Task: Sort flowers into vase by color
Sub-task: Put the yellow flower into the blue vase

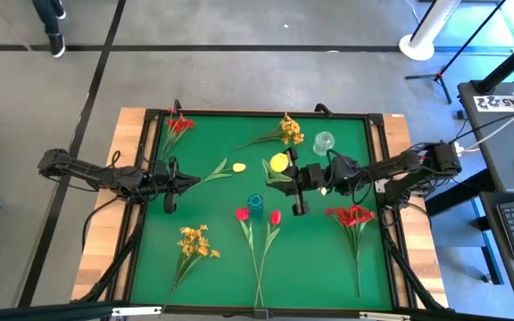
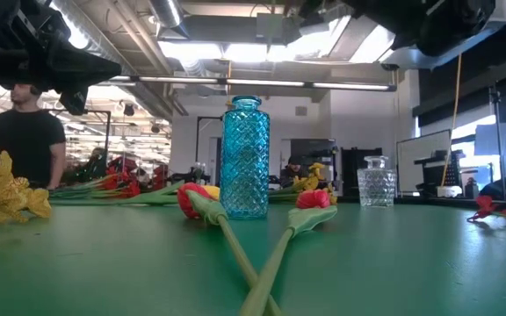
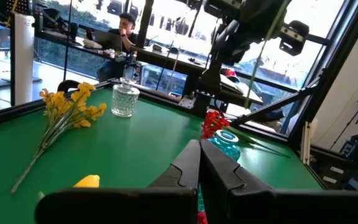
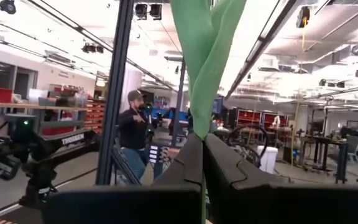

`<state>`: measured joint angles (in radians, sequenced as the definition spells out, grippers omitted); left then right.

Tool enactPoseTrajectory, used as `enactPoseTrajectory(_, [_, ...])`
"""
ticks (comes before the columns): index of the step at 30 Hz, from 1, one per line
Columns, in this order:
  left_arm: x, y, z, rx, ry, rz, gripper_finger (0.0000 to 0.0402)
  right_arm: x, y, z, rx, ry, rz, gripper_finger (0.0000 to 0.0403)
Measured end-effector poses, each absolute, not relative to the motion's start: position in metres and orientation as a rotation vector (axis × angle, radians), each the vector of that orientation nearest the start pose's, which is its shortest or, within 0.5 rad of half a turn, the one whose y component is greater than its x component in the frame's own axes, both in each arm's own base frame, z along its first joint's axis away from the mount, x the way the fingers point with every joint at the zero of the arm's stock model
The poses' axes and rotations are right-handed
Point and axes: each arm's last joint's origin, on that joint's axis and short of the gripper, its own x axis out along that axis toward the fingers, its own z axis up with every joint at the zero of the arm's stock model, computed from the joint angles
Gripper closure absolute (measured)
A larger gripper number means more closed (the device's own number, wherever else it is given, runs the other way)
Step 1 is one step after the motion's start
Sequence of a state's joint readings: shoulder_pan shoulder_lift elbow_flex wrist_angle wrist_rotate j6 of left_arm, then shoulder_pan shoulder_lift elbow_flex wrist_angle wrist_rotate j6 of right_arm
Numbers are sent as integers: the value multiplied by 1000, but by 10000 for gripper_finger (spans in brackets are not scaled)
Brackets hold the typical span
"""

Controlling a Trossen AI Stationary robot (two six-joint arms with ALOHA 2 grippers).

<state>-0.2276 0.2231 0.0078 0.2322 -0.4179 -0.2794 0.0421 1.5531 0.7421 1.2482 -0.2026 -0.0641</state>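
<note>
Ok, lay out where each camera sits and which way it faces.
High: above the table, facing straight down; both arms show.
Low: tabletop height, facing level at the blue vase; arms overhead.
Left wrist: past the left gripper, jaws shut, across the table.
Right wrist: past the right gripper, jaws shut on a green stem, into the room.
Shared: high, low and left wrist see the blue vase.

We see even overhead light on the bench point(image 1: 328, 267) with only faint shadows. At bench height, ceiling lights point(image 2: 235, 53) glare and the nearest stems point(image 2: 262, 272) blur. Bright windows point(image 3: 166, 25) wash out the left wrist view's background.
</note>
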Motion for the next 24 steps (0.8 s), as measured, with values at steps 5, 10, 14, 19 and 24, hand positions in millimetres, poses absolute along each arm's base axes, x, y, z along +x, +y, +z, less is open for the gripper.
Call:
enactPoseTrajectory(5, [109, -13, 170, -284, -43, 187, 401, 330, 15, 257, -69, -423, 219, 402])
enactPoseTrajectory(10, [109, -13, 170, -284, -43, 187, 401, 341, 17, 250, -68, -403, 231, 402])
enactPoseTrajectory(14, [109, -13, 170, -284, -43, 187, 401, 344, 18, 249, -71, -399, 257, 402])
enactPoseTrajectory(19, [109, -13, 170, -284, -42, 187, 401, 345, 18, 245, -70, -357, 260, 402])
enactPoseTrajectory(24, [109, -13, 170, -284, -43, 187, 401, 347, 18, 241, -66, -312, 262, 402])
